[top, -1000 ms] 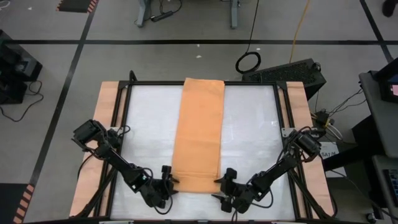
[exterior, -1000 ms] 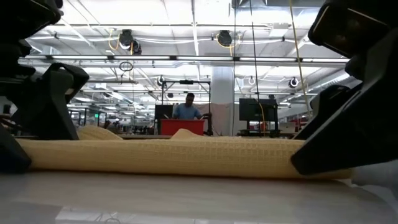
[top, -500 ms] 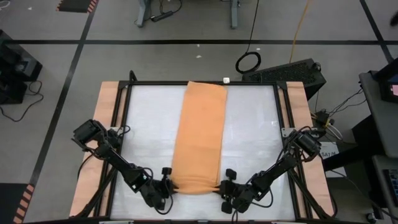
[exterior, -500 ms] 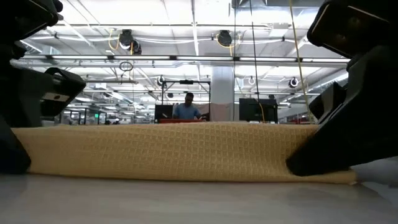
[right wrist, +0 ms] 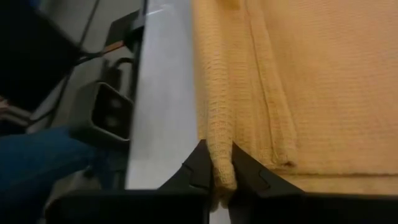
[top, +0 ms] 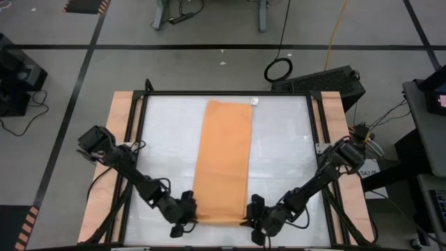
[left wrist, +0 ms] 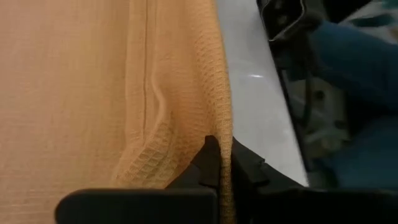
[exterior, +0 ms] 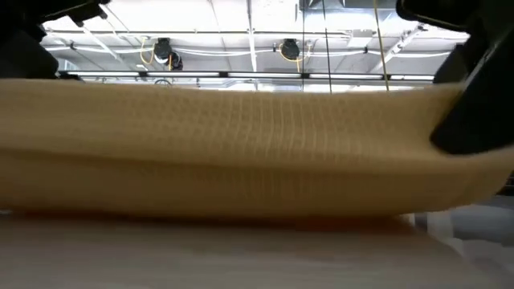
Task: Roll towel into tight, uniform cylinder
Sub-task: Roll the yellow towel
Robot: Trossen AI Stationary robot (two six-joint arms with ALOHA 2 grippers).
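Note:
The orange-tan towel lies as a long strip down the middle of the white table, with a small white tag at its far right corner. Its far part rests flat. Its near end is raised off the table. My left gripper is shut on the near left corner and my right gripper on the near right corner. Both show close up, my left gripper and my right gripper each with cloth between the fingertips. My left gripper pinches the towel's left side edge at the near corner between its two fingers. It comes slanting down from the far left. The corner is lifted clear and the cloth bunches into folds beside the fingers. My right gripper pinches the towel's right side edge at the near corner between its two fingers, slanting down from the far right. A doubled hem fold sits between the fingertips. The corner is lifted clear of the table.
A black frame and wooden side strips border the table. Bare white surface lies on both sides of the towel. A person's blue trouser leg shows beyond the table's edge in both wrist views.
Both grippers have shut on the towel's near corners and risen. The near end, flat on the table before, is now lifted clear and stretched between them. The far end has slid a little toward the table's near edge.

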